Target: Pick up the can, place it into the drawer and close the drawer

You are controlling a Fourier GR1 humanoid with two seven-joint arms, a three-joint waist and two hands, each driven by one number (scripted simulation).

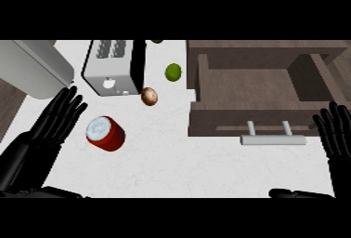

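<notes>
- Red can point(105, 133) stands upright on the white worktop point(171, 162), nothing gripping it yet — the pickup is the step in hand.
- Left hand point(58, 116) sits just beside it, fingers straight and spread.
- Next: curl round the can.
- Drawer point(254, 83) stands open; right hand point(336, 132) rests flat-fingered near its handle point(272, 139).

The left robot hand point(58, 118) is all black, with long thin fingers that look bumpy, like little blocks joined in a row. The right robot hand point(336, 132) is black too, with the same thin fingers. The arm parts near the bottom look dark and smooth.
</notes>
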